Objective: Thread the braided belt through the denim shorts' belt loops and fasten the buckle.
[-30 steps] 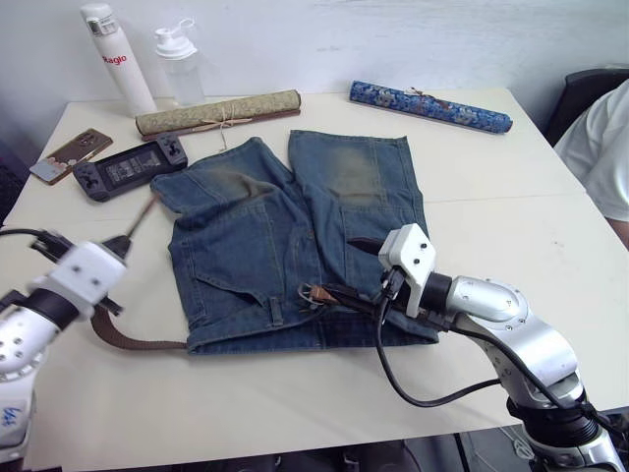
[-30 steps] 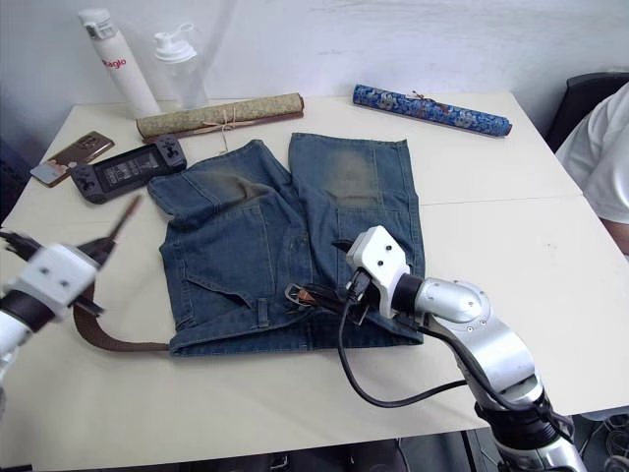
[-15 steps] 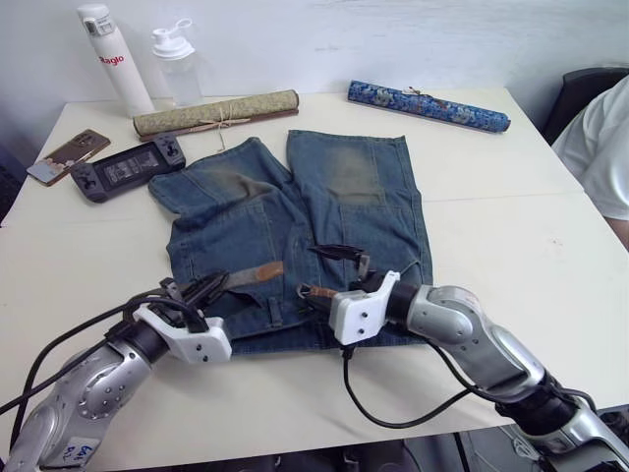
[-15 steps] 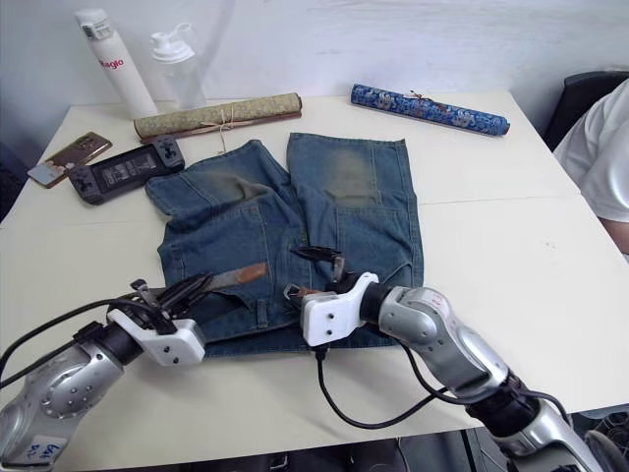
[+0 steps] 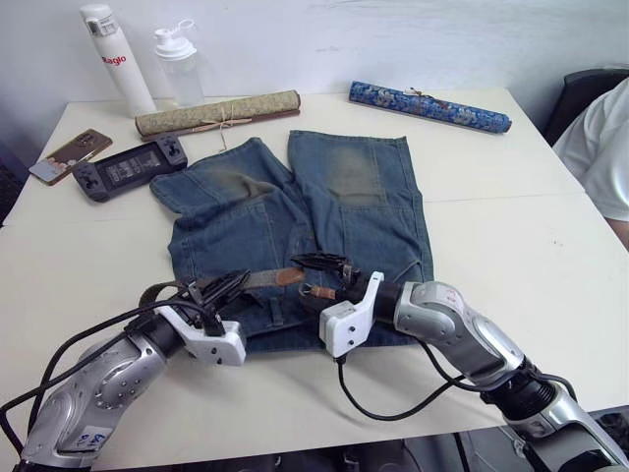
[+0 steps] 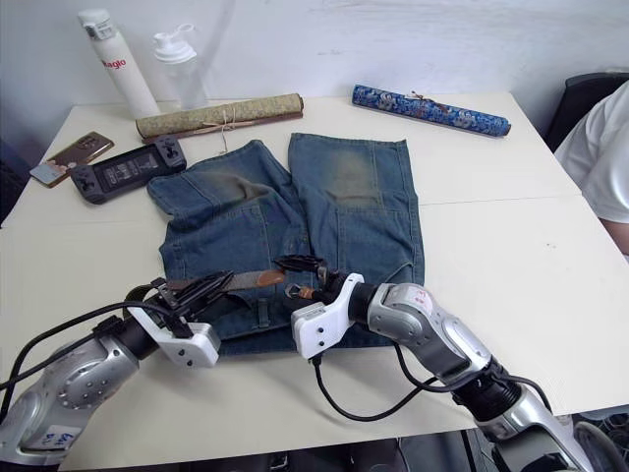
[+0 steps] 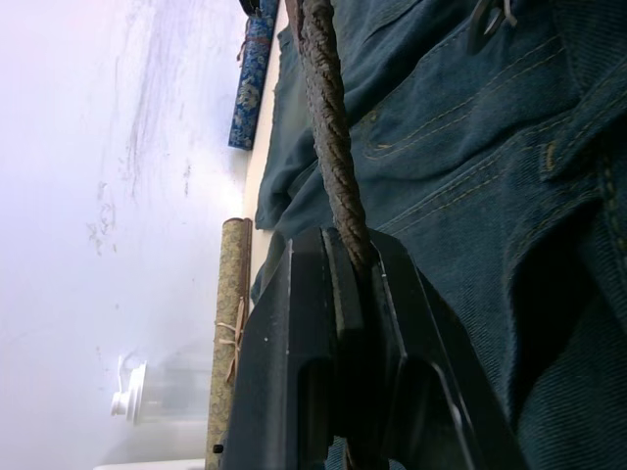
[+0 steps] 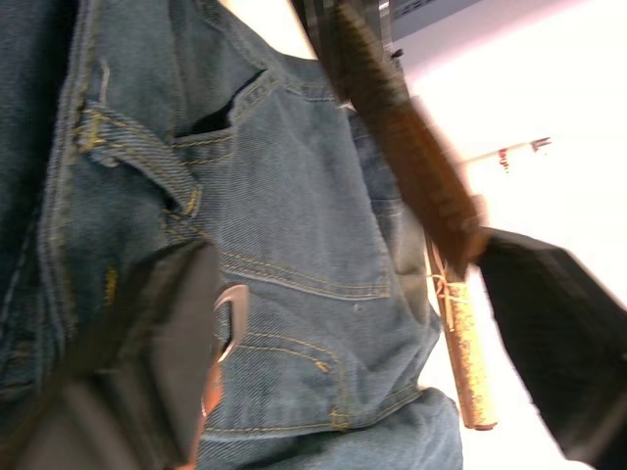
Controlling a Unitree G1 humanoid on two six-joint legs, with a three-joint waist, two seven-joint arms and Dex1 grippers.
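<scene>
Denim shorts [image 5: 295,231] on white table [image 5: 511,246]

Left gripper [image 5: 228,288] clamped shut; right gripper [image 5: 329,276] seemingly spread, both low, near together

A cream table [image 5: 511,246] stands against a white wall [image 5: 393,39], a dark chair [image 5: 590,93] at its right.

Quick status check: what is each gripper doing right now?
Left gripper: shut on the braided belt.
Right gripper: open, over the denim shorts.
</scene>
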